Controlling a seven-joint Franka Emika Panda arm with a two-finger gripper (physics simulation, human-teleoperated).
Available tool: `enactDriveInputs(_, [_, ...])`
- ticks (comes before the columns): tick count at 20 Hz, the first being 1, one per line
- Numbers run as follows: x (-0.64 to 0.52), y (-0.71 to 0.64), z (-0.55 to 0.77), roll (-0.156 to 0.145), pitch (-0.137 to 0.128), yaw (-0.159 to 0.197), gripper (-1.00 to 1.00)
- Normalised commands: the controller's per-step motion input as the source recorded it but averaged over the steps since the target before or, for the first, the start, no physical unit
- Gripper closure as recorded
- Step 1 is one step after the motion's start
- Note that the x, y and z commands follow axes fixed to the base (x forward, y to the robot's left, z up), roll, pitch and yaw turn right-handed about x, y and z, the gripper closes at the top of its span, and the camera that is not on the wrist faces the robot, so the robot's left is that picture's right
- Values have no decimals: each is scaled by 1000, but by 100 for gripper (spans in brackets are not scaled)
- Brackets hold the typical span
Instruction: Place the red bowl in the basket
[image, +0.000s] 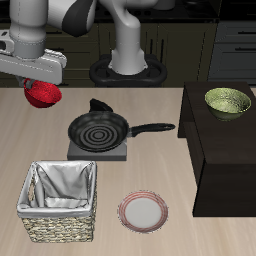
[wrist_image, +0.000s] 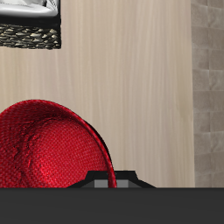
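Bowl: 1 red bowl (image: 42, 96), small and round, raised above the table (image: 110, 185), held at the end of the arm; in the wrist view its textured red surface (wrist_image: 48, 149) fills much of the frame right against the gripper body.
Gripper: 1 gripper (image: 40, 88), closed on the red bowl's rim; the fingertips themselves are hidden by the bowl and the arm housing, so the width of the gap cannot be told.
Basket: 1 basket (image: 62, 226), square, woven wicker with a grey-white cloth lining, standing near the table's front edge; nothing visible inside. The red bowl hangs farther back than the basket and well apart from it. A corner of the basket (wrist_image: 31, 35) shows in the wrist view.
Frying pan: 1 black frying pan (image: 98, 128) with a long handle, on a dark square stove plate (image: 100, 153), farther back than the basket and beside the held bowl.
Plate: 1 flat pink-rimmed plate (image: 144, 212), just beside the basket, at the table's front edge.
Green bowl: 1 olive-green bowl (image: 228, 102), on a dark cabinet (image: 225, 150), well apart from the basket, across the table.
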Motion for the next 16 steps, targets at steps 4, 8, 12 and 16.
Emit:
enactDriveInputs(4, [209, 88, 142, -11, -14, -7, 100])
enactDriveInputs(8, [320, 91, 84, -19, 12, -26, 100])
enactDriveInputs(12, [249, 183, 33, 27, 16, -9, 100])
enactDriveInputs(16, [356, 251, 216, -6, -20, -18, 100])
